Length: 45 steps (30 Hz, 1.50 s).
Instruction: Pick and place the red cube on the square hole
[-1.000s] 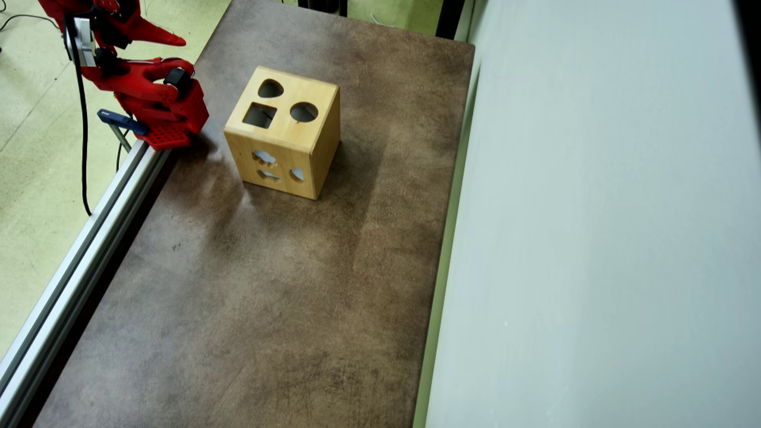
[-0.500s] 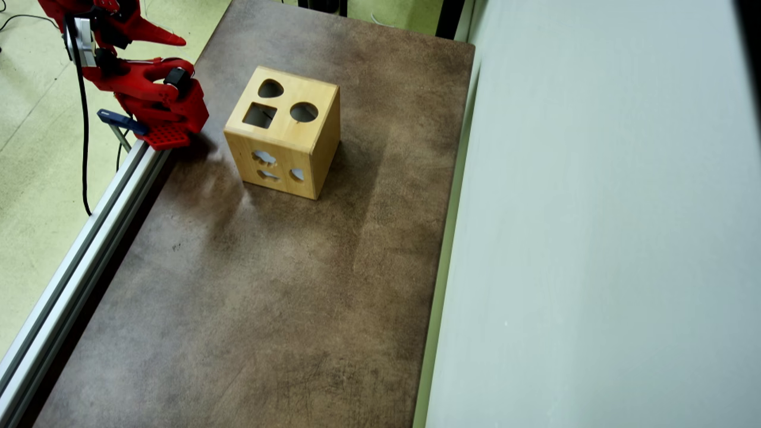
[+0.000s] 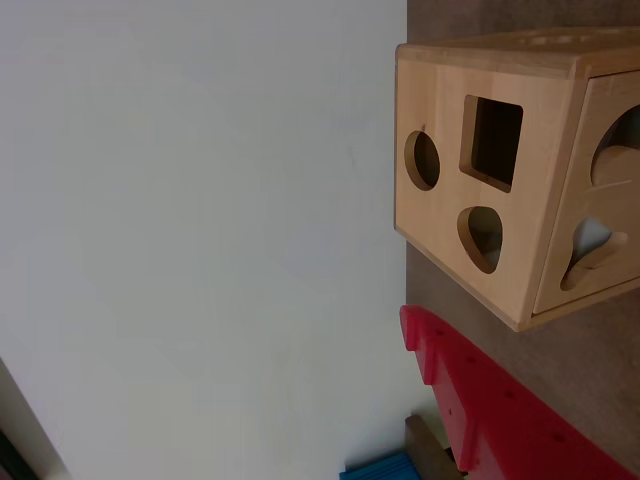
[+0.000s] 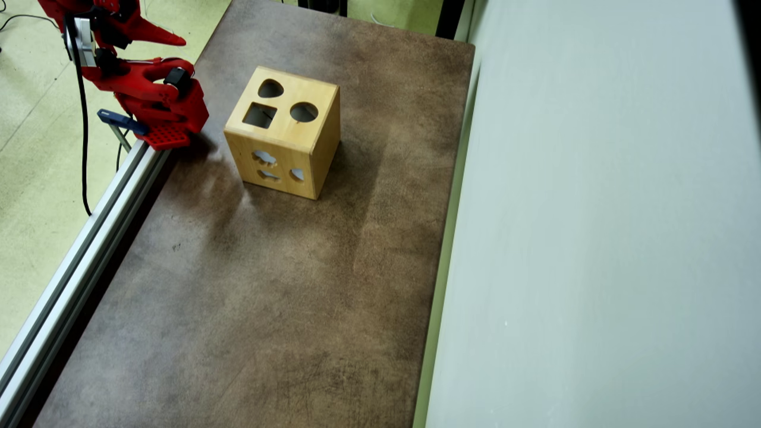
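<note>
A mottled brown bench (image 4: 267, 285) fills the middle of the overhead view, its surface scuffed and unevenly lit, with a darker band running down its centre. Along its left edge runs a silver aluminium rail (image 4: 77, 261), and beyond that lies a pale yellow-green floor (image 4: 30, 178) crossed by a black cable (image 4: 80, 137). A plain pale grey wall (image 4: 594, 238) borders the bench on the right.

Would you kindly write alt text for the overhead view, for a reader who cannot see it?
A light wooden box stands on a brown table, its top showing the square hole, a round hole and a heart-like hole. A red robot arm sits folded at the upper left; no red cube is visible.
</note>
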Each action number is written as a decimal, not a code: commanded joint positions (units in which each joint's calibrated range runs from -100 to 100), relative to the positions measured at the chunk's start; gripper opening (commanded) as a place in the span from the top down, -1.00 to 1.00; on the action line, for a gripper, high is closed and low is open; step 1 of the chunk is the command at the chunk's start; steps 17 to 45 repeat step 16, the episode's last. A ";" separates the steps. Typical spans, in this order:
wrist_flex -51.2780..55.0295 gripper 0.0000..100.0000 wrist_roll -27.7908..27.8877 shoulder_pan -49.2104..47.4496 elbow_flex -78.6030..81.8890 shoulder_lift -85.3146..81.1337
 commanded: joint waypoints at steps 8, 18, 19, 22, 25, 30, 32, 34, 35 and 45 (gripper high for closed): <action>0.01 1.00 0.05 -0.30 -0.78 0.09; 0.01 0.94 0.05 -0.30 -0.78 0.09; 0.01 0.94 0.05 -0.30 -0.78 0.09; 0.01 0.94 0.05 -0.30 -0.78 0.09; 0.01 0.94 0.05 -0.30 -0.78 0.09; 0.01 0.94 0.05 -0.30 -0.78 0.09; 0.01 0.94 0.05 -0.30 -0.78 0.09; 0.01 0.94 0.05 -0.30 -0.78 0.09; 0.01 0.94 0.05 -0.30 -0.78 0.09; 0.01 0.94 0.05 -0.30 -0.78 0.09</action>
